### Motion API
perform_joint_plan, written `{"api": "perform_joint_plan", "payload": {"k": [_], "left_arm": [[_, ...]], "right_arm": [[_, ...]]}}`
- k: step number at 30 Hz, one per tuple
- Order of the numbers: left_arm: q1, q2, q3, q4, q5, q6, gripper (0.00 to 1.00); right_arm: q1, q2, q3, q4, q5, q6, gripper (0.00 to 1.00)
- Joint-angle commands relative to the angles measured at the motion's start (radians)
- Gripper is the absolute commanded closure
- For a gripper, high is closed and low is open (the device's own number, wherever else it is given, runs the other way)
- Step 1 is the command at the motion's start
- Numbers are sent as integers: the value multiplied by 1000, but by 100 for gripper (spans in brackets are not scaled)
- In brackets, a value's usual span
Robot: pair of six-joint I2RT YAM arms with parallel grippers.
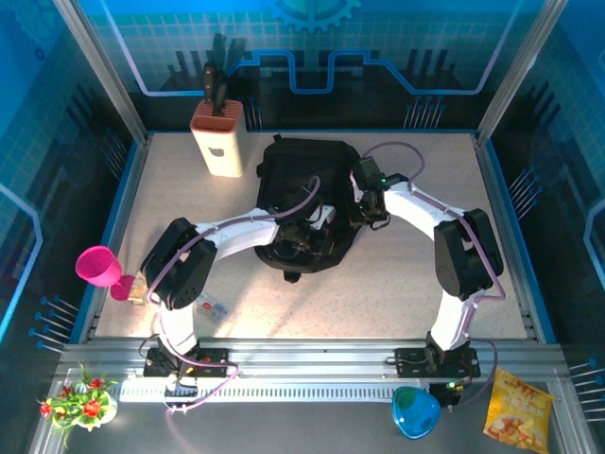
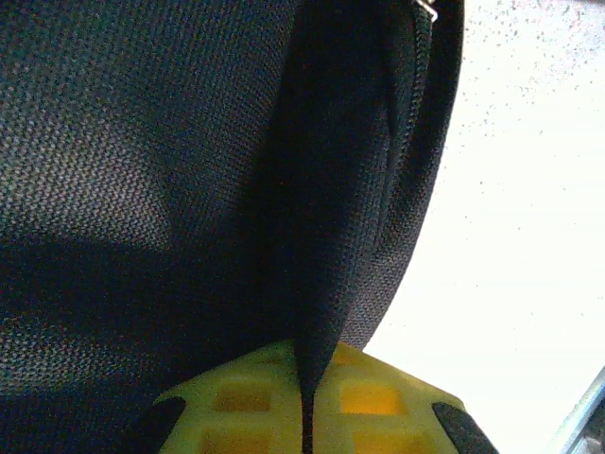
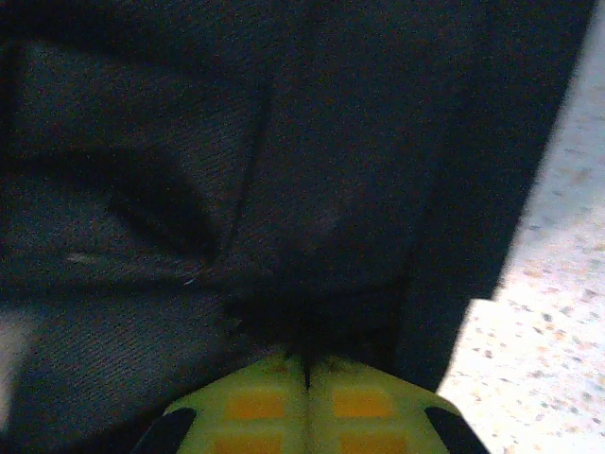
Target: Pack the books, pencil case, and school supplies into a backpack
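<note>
The black backpack lies in the middle of the table, its woven fabric close up in the left wrist view. My left gripper is over its lower middle, shut on a pinched fold of the black fabric between the yellow pads. My right gripper is at the backpack's right edge, pads pressed together with the dark backpack fabric caught at their tips. The books are hidden or out of view.
A cream knife block stands at the back left. A pink cup sits at the left edge with small items near the left arm's base. A blue bowl, snack bag and flowers lie on the near rail.
</note>
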Motion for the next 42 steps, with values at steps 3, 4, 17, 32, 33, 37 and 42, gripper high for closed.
{"api": "perform_joint_plan", "payload": {"k": [3, 4, 17, 32, 33, 37, 42], "left_arm": [[-42, -50, -33, -81, 70, -35, 94], [-50, -47, -31, -78, 78, -39, 94], [-110, -88, 65, -68, 140, -76, 55], [27, 73, 468, -226, -223, -77, 40], [24, 107, 514, -240, -225, -67, 41], [-7, 229, 675, -283, -271, 2, 45], [-49, 353, 841, -335, -342, 62, 53]], "right_arm": [[-55, -40, 16, 53, 206, 113, 100], [-57, -43, 15, 57, 210, 121, 100], [-140, -303, -217, 53, 71, 160, 92], [-267, -446, -283, 121, -192, 233, 27], [-280, -434, -287, 130, -216, 242, 27], [-326, -376, -285, 151, -282, 264, 27], [-371, -281, -272, 175, -374, 281, 30]]}}
